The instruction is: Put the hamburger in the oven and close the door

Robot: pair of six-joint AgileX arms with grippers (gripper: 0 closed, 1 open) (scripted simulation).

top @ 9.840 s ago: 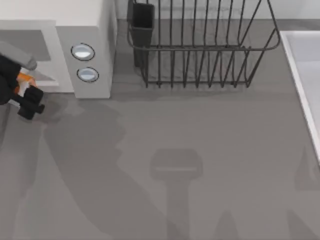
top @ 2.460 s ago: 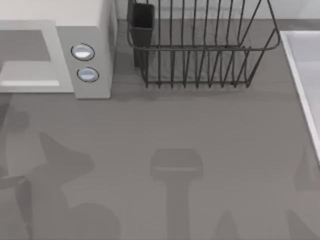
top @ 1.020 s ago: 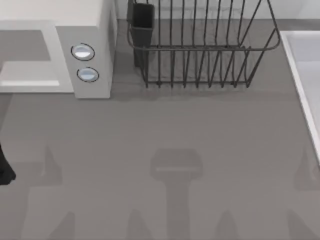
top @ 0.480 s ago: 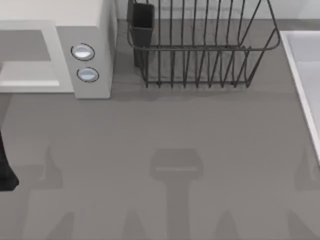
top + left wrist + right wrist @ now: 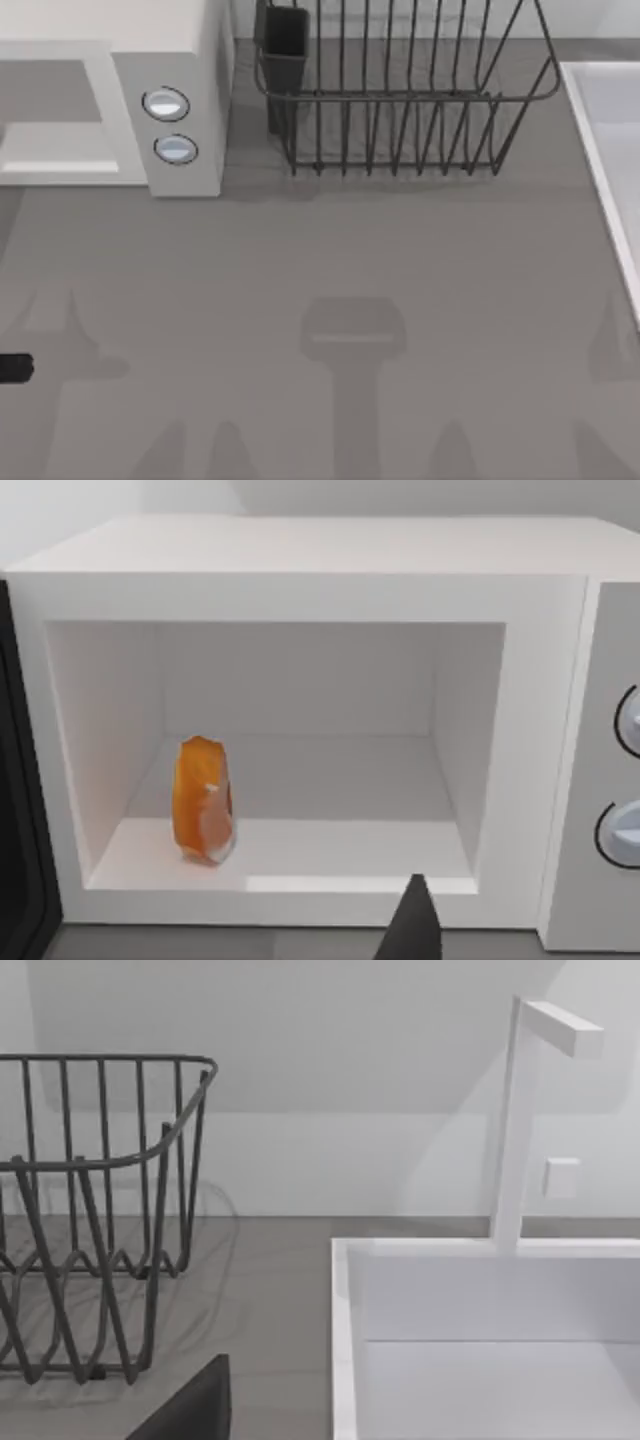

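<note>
One surface: plain grey table (image 5: pixel 330 260), pale wall behind the oven (image 5: pixel 180 40).
nearby: wire rack (image 5: pixel 400 100) right of oven, sink (image 5: pixel 500 1340) beyond.
inside: hamburger (image 5: pixel 204 800) on the oven floor, door (image 5: pixel 20 810) still open.
my grippers: honestly can't tell their state.

Left gripper (image 5: pixel 14 368) low at the table's left edge, a dark fingertip (image 5: pixel 413 930) facing forward.

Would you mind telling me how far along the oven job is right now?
Done: the hamburger stands inside the oven, at one side of its cavity. In hand: nothing; the left pincer sits at the table's left edge, away from the oven. Left: the cavity is open, so the door needs closing.
</note>
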